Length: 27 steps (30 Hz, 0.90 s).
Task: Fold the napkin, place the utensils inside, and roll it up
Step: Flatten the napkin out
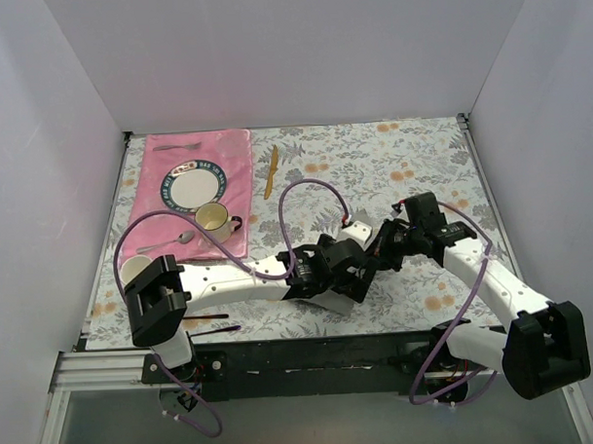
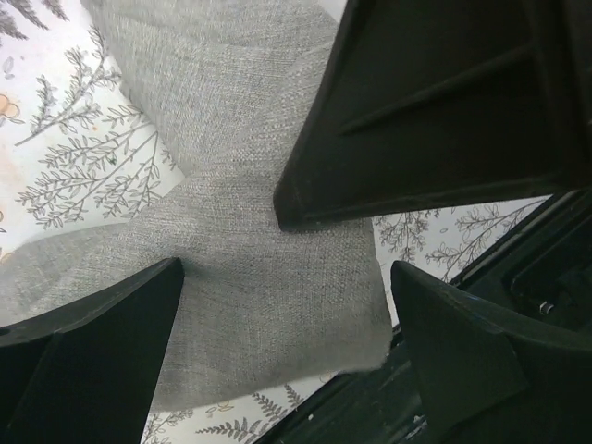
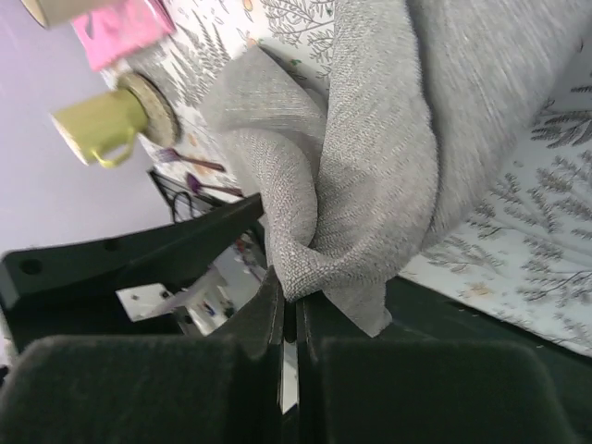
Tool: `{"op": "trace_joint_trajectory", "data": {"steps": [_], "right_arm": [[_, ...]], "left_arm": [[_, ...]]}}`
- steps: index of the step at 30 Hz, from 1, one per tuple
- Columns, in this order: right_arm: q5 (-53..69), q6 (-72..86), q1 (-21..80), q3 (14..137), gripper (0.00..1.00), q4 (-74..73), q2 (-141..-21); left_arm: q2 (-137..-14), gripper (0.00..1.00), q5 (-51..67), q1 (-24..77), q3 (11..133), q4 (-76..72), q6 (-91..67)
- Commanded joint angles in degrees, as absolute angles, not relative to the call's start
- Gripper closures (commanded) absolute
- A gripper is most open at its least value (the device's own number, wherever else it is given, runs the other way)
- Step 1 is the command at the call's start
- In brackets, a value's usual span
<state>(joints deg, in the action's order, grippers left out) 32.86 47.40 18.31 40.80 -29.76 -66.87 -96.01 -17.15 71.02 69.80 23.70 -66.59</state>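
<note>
The napkin [image 3: 370, 176] is plain grey woven cloth, soft and pretty crumpled. Part of it lies flat on the table [image 1: 402, 165], and the rest is bunched into loose folds with one edge pinched in the right gripper [image 3: 289, 301]. The utensil [image 1: 270, 171] is a slim orange-tan wooden piece lying flat toward the far side, well apart from the napkin.

Place: robot test booth, staged as a dining table
Well beyond the left claw [image 2: 229, 242]: plain white walls [image 1: 271, 47]
Around it: floral tablecloth [image 2: 83, 166]
</note>
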Motion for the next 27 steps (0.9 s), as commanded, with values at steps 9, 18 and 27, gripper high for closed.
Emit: {"op": "trace_joint_trajectory", "data": {"steps": [9, 18, 27], "right_arm": [[31.1, 56.54, 19.07, 48.68, 0.87, -28.05, -66.61], [23.73, 31.57, 16.09, 59.59, 0.2, -44.21, -76.82], [26.46, 30.76, 13.01, 62.05, 0.25, -46.31, -81.38]], "left_arm": [[-87.63, 0.78, -22.95, 70.84, 72.86, 22.59, -63.9], [-84.47, 0.91, -15.83, 66.89, 76.37, 33.57, -65.83], [-82.44, 0.86, -8.27, 64.87, 74.44, 35.24, -67.67]]}}
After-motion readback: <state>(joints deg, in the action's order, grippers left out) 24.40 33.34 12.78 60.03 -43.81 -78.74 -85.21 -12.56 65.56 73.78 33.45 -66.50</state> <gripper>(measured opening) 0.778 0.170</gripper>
